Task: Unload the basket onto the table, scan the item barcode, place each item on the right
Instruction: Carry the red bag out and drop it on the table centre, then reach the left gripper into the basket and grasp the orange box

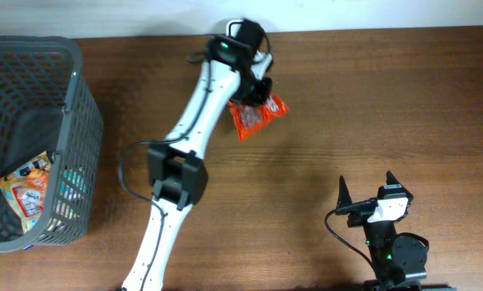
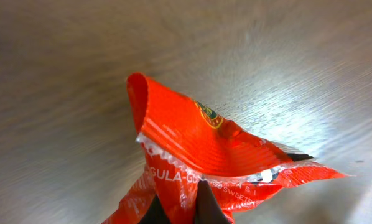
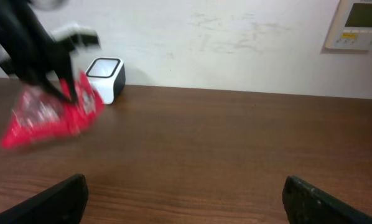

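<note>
Overhead, grey basket (image 1: 78,121) holding snack packets (image 1: 27,191), left claw (image 1: 256,90) grasping red packet (image 1: 258,118), right claw (image 1: 366,180) released

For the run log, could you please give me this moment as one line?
left tool: shut on red packet | right tool: open, empty | scanner: near packet

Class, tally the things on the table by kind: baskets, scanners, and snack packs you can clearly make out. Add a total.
Baskets: 1, the basket
Scanners: 1, the scanner
Snack packs: 2, a red pack and an orange pack
Total: 4
</note>
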Robot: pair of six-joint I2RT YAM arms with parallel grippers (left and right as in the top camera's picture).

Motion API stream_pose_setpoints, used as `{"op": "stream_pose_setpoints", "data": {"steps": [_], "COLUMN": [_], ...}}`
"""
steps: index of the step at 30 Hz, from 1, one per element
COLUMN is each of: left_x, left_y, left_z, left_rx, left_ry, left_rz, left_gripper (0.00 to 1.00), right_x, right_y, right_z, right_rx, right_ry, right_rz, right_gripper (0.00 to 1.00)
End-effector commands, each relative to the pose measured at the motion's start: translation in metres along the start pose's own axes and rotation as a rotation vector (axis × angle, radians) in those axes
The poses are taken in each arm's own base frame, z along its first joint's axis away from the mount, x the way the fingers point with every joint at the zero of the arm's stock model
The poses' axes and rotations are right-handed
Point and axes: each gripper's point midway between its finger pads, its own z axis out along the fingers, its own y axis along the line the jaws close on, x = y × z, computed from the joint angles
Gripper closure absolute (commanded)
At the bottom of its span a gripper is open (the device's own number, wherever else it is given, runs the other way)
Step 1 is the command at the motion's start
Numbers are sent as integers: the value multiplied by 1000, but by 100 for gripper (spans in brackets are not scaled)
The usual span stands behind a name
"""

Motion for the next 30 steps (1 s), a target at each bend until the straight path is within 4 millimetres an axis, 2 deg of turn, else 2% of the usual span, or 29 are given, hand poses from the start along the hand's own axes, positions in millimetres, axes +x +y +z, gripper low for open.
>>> {"op": "stream_pose_setpoints", "data": {"steps": [1,2,3,5,6,7,8,9,10,11,15,16,17,19,21,22,23,24,25,27,30], "left_x": [6,4,0,-15,-33,-46,-46,-33,-21,2,82,102,120,143,175,185,204,236,254,280,305], "left_y": [-21,-25,-26,-33,-33,-32,-26,-11,1,18,64,67,86,124,179,202,232,272,289,321,355], "left_z": [42,42,37,-3,-57,-126,-196,-271,-311,-357,-466,-493,-511,-521,-513,-500,-483,-450,-434,-398,-355], "left_rx": [6,9,11,62,76,75,63,31,8,-28,-170,-225,-355,-480,-574,-585,-589,-563,-556,-543,-525], "left_ry": [33,22,6,-65,-178,-323,-446,-562,-625,-685,-858,-920,-941,-932,-836,-766,-694,-585,-527,-411,-357], "left_rz": [88,95,97,94,98,105,101,76,53,11,-129,-126,-141,-354,-566,-639,-806,-1081,-1189,-1292,-1434], "left_gripper": [76,1,1,1,1,1,1,1,1,1,1,1,1,1,1,1,1,1,1,1,1], "right_x": [3,3,3,3,3,3,3,3,3,3,3,3,3,3,3,3,3,3,3,3,3], "right_y": [-2,-2,-2,-2,-2,-2,-2,-2,-2,-2,-2,-2,-2,-2,-2,-2,-2,-2,-2,-2,-2], "right_z": [0,0,0,0,0,0,0,0,0,0,0,0,0,0,0,0,0,0,0,0,0], "right_rx": [10,10,10,10,10,10,10,10,10,10,10,10,10,10,10,10,10,10,10,10,10], "right_ry": [6,6,6,6,6,6,6,6,6,6,6,6,6,6,6,6,6,6,6,6,6], "right_rz": [4,4,4,4,4,4,4,4,4,4,4,4,4,4,4,4,4,4,4,4,4], "right_gripper": [2,1,1,1,1,2,1,1,1,1,1,1,2,1,2,1,1,1,1,1,1]}}
